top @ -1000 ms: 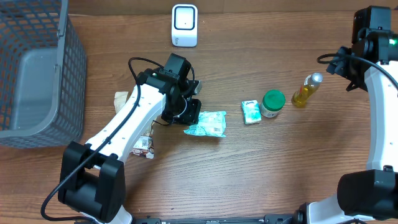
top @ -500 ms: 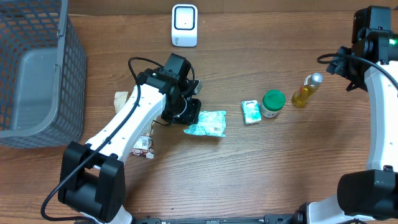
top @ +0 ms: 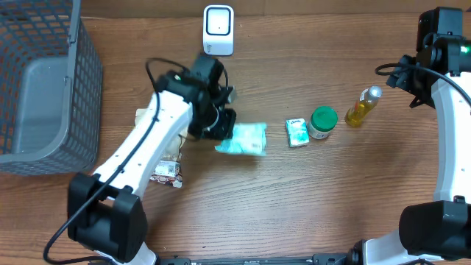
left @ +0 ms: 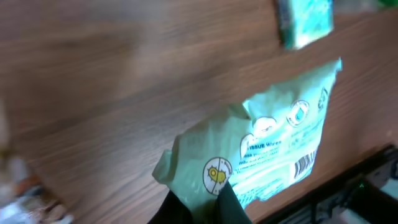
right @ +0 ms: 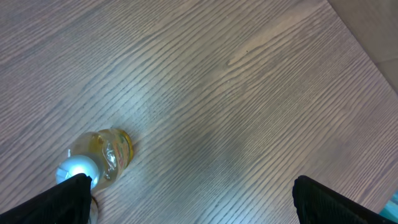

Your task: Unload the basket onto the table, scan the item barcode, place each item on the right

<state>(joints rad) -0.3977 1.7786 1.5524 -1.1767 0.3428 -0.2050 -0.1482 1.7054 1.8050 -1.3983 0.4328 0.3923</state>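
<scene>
Overhead: left gripper [top: 224, 129] is clamped tight on the left edge of the wipes pack [top: 244, 138], fingers fully closed on the film. Pack sits mid-table, on the near side of the scanner [top: 218, 29] and apart from it. The small green box [top: 296, 132] is near its right end, not touching. Green-lid jar [top: 322, 122] is right beside that box, yellow bottle [top: 362, 107] a bit further right. Mesh basket [top: 85, 81] is at far left.

Left wrist cam: fingers [left: 235, 205] pinch the pack's corner, with the printed face and barcode [left: 303, 168] toward the lens. I think the pack hangs clear of the table [top: 294, 206], but the frame is blurred, so I can't confirm.

Right gripper [right: 189, 186] is spread as wide as it goes and holds nothing. It hovers above bare wood, with the bottle's cap at the lower left of its view.
</scene>
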